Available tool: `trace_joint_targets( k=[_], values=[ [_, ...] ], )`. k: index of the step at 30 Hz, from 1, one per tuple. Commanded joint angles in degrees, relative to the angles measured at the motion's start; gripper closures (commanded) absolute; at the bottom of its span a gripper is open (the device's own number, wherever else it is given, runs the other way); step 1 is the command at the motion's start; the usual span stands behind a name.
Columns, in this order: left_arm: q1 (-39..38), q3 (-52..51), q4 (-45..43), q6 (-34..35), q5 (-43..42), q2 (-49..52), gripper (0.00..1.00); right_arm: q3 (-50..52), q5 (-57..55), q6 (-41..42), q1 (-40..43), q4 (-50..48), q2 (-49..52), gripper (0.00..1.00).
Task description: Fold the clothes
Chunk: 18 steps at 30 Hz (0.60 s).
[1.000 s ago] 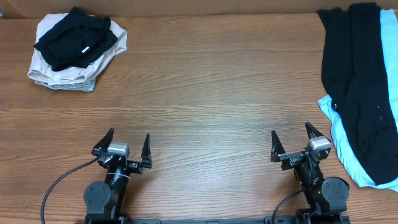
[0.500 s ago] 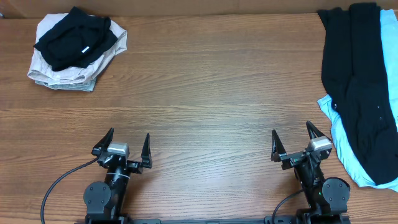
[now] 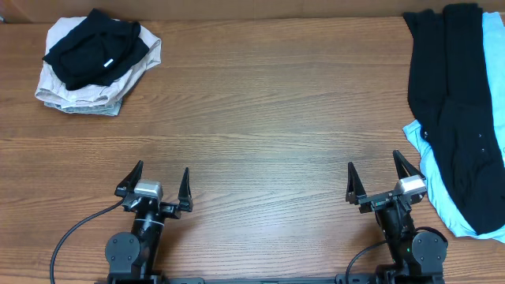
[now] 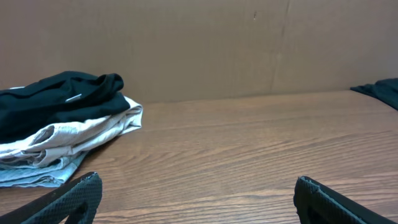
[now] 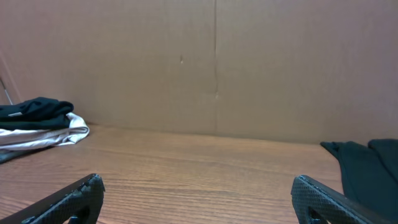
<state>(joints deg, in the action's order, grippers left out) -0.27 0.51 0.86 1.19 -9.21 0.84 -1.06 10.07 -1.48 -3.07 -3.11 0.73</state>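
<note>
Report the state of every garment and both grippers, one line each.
Small black garment: loosely folded, on top of the far-left stack.
Beige garment: folded, under it.
Large black garment: unfolded, lying on the light-blue tee.
Light-blue tee: unfolded, mostly covered.
Left gripper: fingers open, holding nothing.
Right gripper: fingers open, holding nothing.

Wooden table (image 3: 260, 110) — folded pile (image 3: 83, 88) far left, black garment (image 3: 450, 102) and light-blue tee (image 3: 495, 55) right.
</note>
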Motion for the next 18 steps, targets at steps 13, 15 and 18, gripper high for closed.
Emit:
trace_joint_targets(
  k=[13,15,18],
  values=[
    [0.35,10.64,2.56,0.96,0.13,4.37,0.0,-4.11,0.13,0.17,0.2,4.39,-0.5,0.0],
    [0.35,12.59,2.54,0.94,-0.35,7.52,0.0,-5.51,0.07,0.15,0.22,6.49,-0.48,0.0],
    [0.35,16.02,2.56,0.94,-1.84,13.75,0.0,-7.52,-0.13,0.15,0.22,8.92,-0.11,0.0]
  ],
)
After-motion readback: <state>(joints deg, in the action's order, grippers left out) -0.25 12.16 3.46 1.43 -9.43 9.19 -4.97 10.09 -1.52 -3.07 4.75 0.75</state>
